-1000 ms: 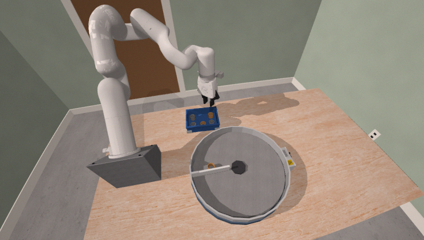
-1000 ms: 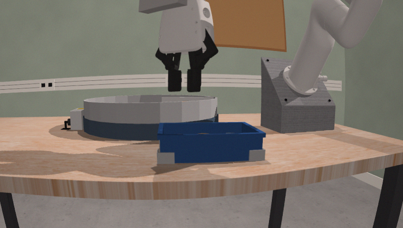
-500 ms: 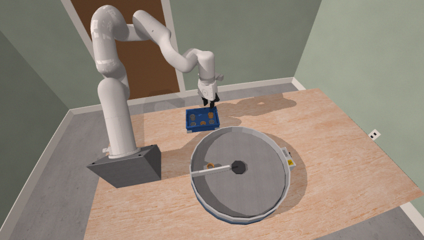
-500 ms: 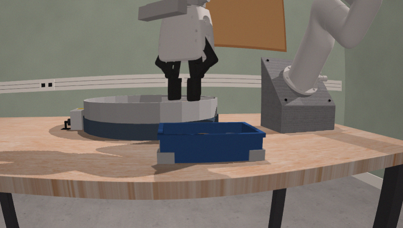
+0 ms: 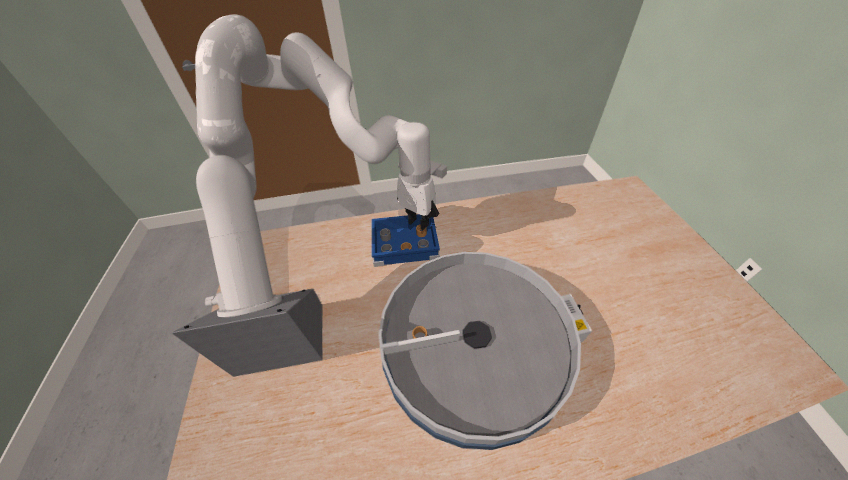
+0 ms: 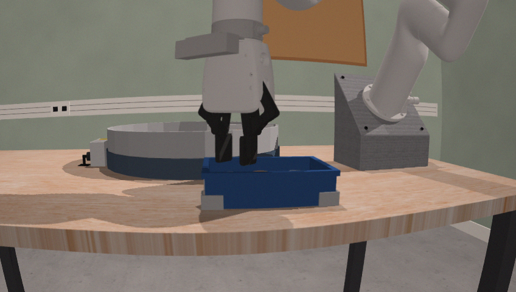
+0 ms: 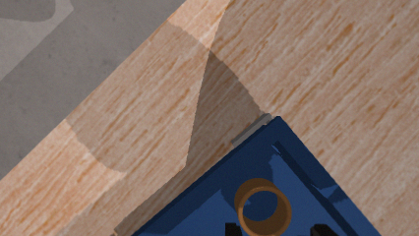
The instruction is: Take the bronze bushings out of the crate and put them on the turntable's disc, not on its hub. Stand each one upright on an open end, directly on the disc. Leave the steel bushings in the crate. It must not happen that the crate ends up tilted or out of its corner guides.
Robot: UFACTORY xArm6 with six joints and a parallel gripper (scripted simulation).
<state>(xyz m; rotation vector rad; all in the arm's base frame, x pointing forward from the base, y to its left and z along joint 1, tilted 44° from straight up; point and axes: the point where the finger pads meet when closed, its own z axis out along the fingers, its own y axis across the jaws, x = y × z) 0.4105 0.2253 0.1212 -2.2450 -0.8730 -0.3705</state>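
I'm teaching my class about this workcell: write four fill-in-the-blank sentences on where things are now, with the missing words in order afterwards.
1. The crate is coloured ____.
2. Inside the crate, the steel bushings number ____.
3. The end effector is above the ____.
4. The bushing on the turntable's disc is made of ____.

Missing words, in order: blue; three; crate; bronze.

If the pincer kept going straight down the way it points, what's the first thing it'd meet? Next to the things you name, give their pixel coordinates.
Probably the bronze bushing [image 5: 421,233] [image 7: 282,216] in the crate [image 5: 404,258] [image 6: 269,190] [image 7: 221,169]; the pincer's [image 5: 417,226] [image 6: 235,162] [image 7: 277,230] open fingers might straddle it, though depth is unclear.
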